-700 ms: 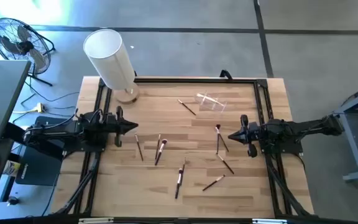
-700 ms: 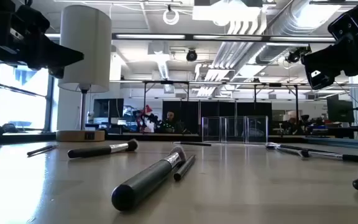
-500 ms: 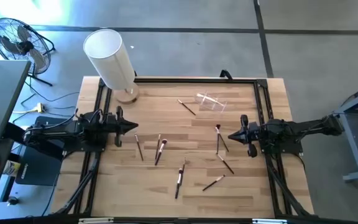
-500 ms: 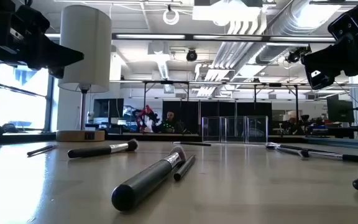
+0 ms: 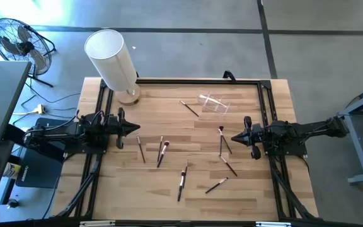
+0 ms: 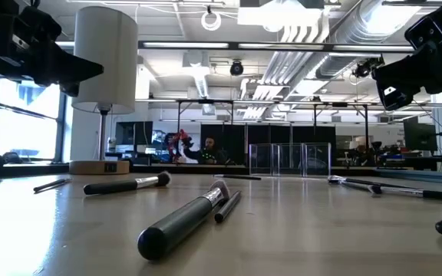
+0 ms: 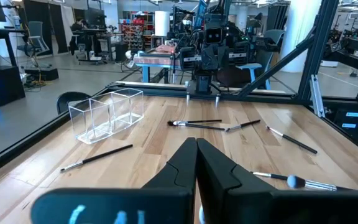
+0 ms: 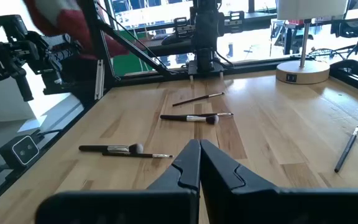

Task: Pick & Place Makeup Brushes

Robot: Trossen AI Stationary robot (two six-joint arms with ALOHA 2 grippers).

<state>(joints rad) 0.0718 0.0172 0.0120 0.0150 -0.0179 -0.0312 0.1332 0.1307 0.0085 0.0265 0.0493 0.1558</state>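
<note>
Our left gripper (image 5: 135, 128) and right gripper (image 5: 234, 137) hover clenched, holding nothing, at opposite table (image 5: 257, 189) edges. Between them the makeup brushes (image 5: 163, 152) lie scattered; 1 rests near the clear box (image 5: 214, 103).

Makeup brushes (image 5: 183, 180) lie scattered on the table (image 5: 169, 195) between both arms.

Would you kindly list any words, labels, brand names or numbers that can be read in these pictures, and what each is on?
No text can be read in any view.
The dark mark on the round wooden base of the white lamp is too small to read.
The yellow label on the dark equipment left of the wooden table is too blurred to read.
</note>
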